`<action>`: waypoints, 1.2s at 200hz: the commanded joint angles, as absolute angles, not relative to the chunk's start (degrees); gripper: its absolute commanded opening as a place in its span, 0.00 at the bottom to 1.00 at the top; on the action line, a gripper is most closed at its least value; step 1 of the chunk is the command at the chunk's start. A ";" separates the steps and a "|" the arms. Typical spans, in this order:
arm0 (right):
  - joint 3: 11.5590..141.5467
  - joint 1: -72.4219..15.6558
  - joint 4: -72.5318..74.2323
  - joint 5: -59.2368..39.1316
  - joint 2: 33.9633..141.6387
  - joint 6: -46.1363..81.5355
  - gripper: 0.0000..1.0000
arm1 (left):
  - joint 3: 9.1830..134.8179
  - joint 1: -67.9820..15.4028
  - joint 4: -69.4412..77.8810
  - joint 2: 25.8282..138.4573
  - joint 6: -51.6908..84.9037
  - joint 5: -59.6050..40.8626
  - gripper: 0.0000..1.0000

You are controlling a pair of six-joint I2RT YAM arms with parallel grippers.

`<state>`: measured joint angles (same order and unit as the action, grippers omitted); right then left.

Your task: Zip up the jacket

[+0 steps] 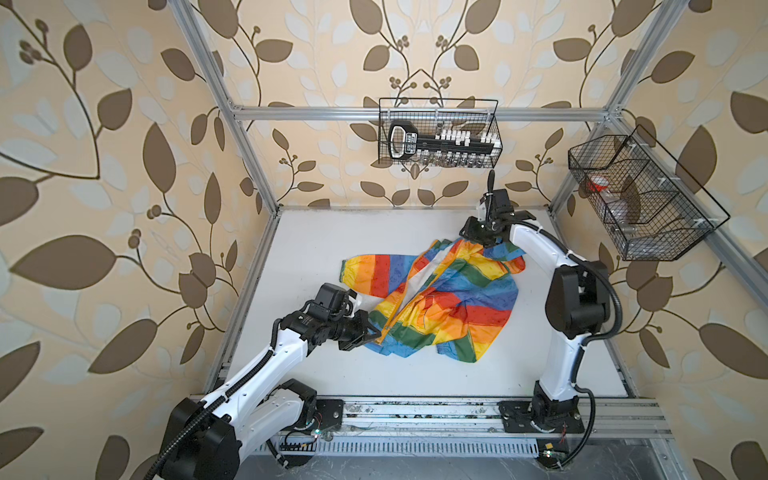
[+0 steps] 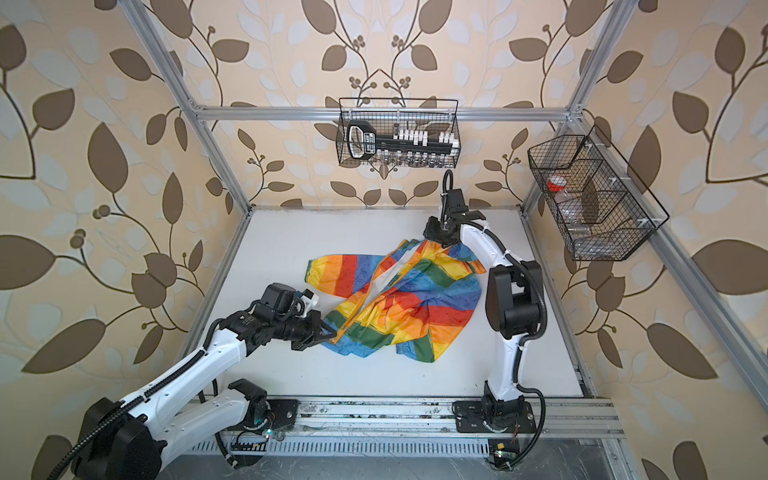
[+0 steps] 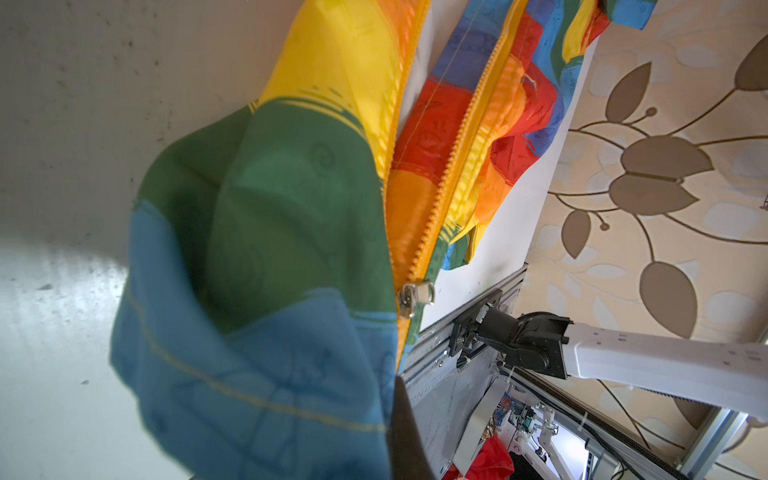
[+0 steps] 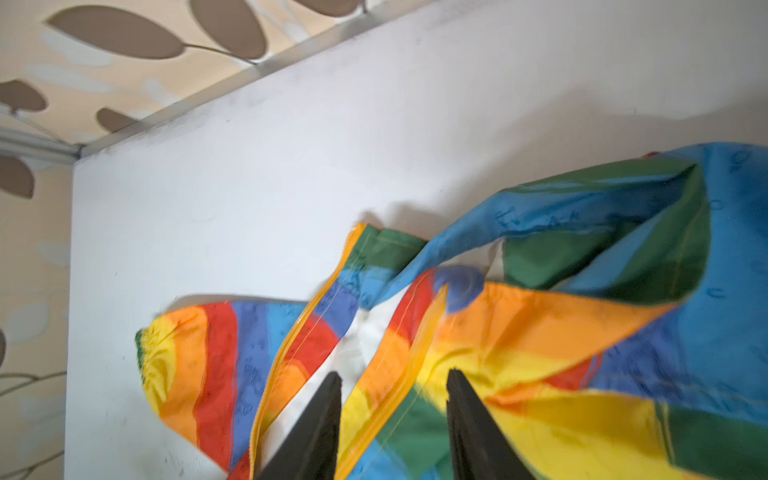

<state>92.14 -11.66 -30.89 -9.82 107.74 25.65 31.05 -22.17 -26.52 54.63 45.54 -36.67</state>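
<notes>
Black and white, my left arm stretches low and nearly level from the near-left corner. The left gripper (image 1: 375, 333) is pinched tight on the bottom hem of the jacket (image 1: 451, 297), just beside the zipper pull (image 3: 415, 293). It lies crumpled, front open, mid-table (image 1: 415, 374). My right arm arches over its far end, right gripper (image 4: 392, 374) pointing down, fingers spread with the zipper edge between them.

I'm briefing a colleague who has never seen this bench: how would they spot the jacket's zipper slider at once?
On the white tabletop lies a crinkly rainbow-striped jacket. Follow its orange-yellow zipper teeth to the hem end pinched by the left gripper. There sits the small silver metal slider, the only metallic piece among coloured fabric.
</notes>
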 commanded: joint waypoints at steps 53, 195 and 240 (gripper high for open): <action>67.79 -31.88 -19.23 -14.10 86.13 25.71 0.40 | 20.21 -22.59 -15.47 51.09 56.60 -35.24 0.00; 55.86 -49.22 7.40 -20.94 106.02 42.19 0.31 | 2.58 -22.68 -0.54 32.43 77.55 -22.87 0.39; 49.17 -47.95 24.10 -27.25 108.15 53.31 0.31 | -0.93 -24.00 6.82 29.63 77.47 -19.31 0.46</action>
